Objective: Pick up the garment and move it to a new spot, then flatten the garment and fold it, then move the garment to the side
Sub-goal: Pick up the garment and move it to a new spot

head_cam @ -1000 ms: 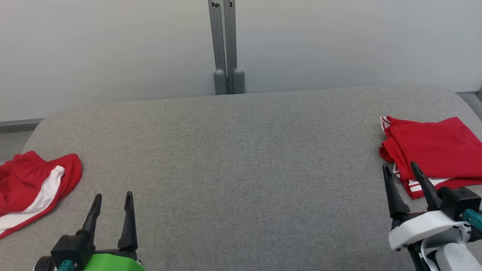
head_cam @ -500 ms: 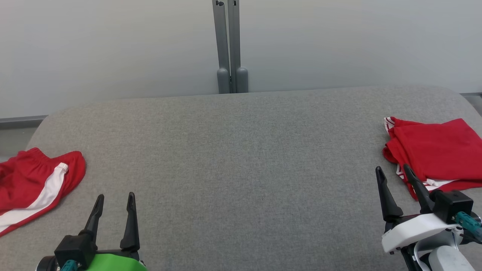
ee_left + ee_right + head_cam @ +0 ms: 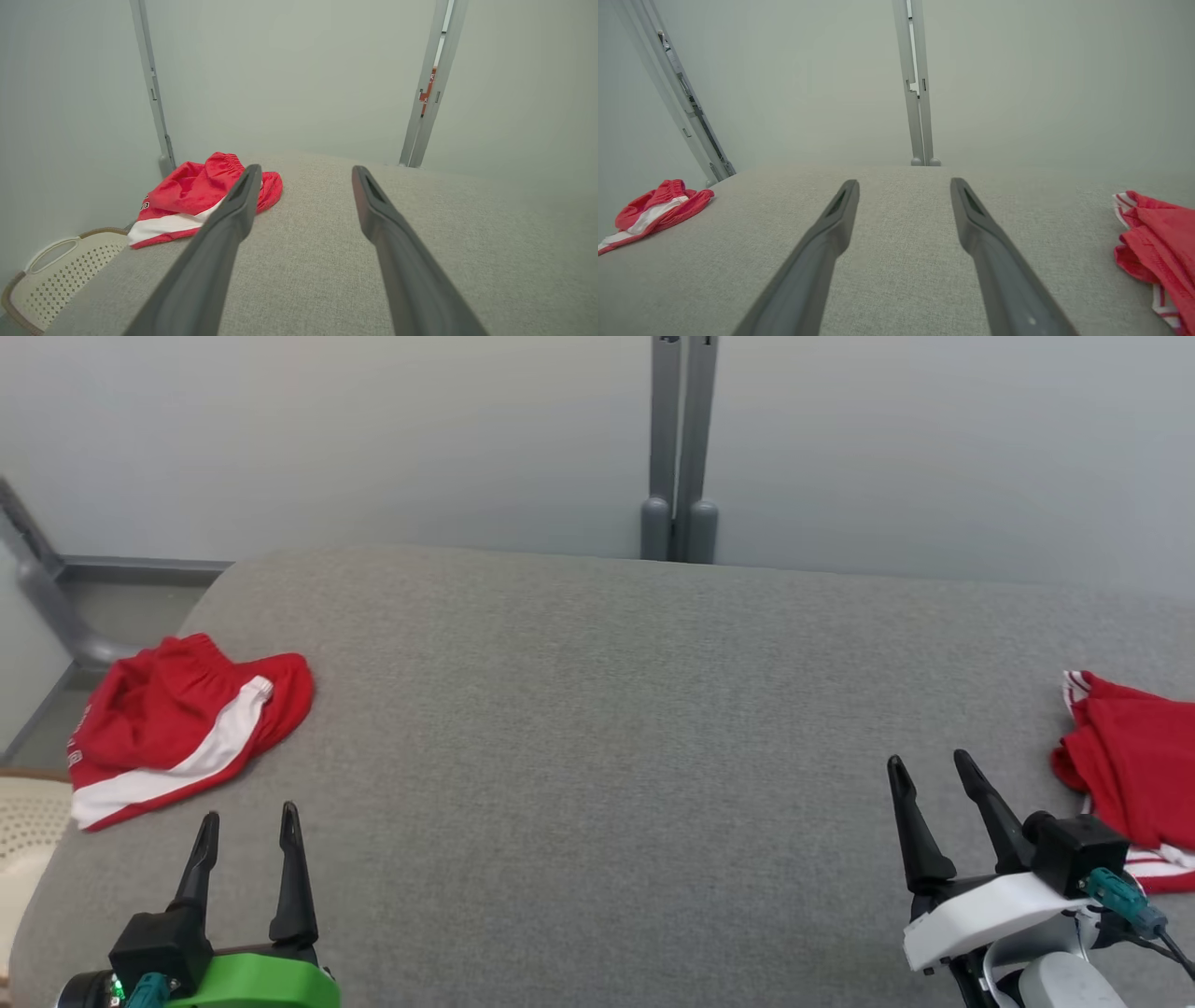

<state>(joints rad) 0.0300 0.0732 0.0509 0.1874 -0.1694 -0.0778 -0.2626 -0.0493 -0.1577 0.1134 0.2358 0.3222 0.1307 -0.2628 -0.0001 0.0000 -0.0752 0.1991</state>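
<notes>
Your crumpled red garment point(image 3: 187, 723) lies at the counter's point(image 3: 597, 709) left edge, just ahead-left of the left end effector point(image 3: 248, 814), fingers apart and empty; the right end effector point(image 3: 930, 761), likewise apart, sits well away.

**A:** quick count, how many clothes on there?

**B:** two red ones: crumpled garment point(image 3: 177, 728), folded garment point(image 3: 1134, 775). plus one basket point(image 3: 56, 275), one table point(image 3: 597, 709), two grippers: left gripper point(image 3: 249, 814), right gripper point(image 3: 929, 761).
</notes>
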